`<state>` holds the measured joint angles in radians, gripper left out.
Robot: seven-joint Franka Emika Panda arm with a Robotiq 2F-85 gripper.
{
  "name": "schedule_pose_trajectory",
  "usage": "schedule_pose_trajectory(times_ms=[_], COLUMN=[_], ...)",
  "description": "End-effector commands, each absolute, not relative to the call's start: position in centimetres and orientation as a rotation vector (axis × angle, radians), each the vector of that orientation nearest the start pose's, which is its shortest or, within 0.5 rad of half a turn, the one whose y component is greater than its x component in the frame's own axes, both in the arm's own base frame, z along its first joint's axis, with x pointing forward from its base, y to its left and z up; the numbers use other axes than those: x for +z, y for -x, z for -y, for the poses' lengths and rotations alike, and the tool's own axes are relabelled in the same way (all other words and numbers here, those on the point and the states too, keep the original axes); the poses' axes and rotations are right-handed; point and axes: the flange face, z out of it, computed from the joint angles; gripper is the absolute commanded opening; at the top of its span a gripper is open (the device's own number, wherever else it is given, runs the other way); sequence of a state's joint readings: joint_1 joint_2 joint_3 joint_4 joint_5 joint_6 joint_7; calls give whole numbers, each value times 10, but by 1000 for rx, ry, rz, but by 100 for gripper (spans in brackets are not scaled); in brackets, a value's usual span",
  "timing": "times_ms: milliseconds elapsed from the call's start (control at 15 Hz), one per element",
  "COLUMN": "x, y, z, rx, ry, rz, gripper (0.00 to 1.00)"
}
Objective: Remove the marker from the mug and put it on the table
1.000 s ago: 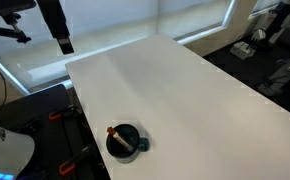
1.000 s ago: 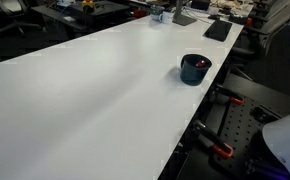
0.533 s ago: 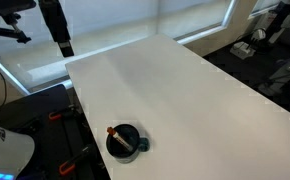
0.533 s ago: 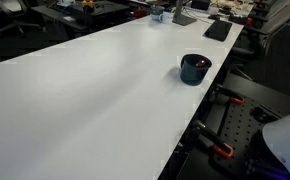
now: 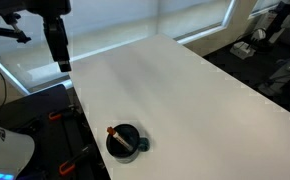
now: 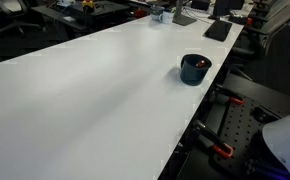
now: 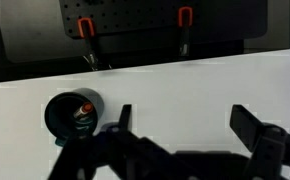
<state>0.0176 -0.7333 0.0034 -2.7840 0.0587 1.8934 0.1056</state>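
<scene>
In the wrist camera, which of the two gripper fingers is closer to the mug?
The finger on the image's left side, just beside the mug holding the marker; the other finger stands well off toward the opposite edge.

The gripper (image 7: 185, 125) is matte black, its two fingers (image 7: 248, 122) blocky and square-tipped on angular links. In an exterior view the gripper (image 5: 62, 64) reads as a slim dark column.

The counter (image 5: 185, 90) is plain matte white. On it, the mug (image 5: 123, 141) is dark navy with a bluish handle (image 5: 142, 146); the marker (image 5: 115, 133) inside shows an orange-red end.
</scene>
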Motion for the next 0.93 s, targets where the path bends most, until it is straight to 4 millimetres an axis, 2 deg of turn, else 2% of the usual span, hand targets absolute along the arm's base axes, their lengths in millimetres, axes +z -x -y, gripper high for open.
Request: schedule_pose_trajectory(times_ms=[0, 267, 867], x=[399, 395, 378], y=[-299, -301, -303], z=[-9, -7, 29], rx=[255, 271, 340], ry=[3082, 3078, 3013], rz=[-173, -181, -303], gripper=[100, 100, 100])
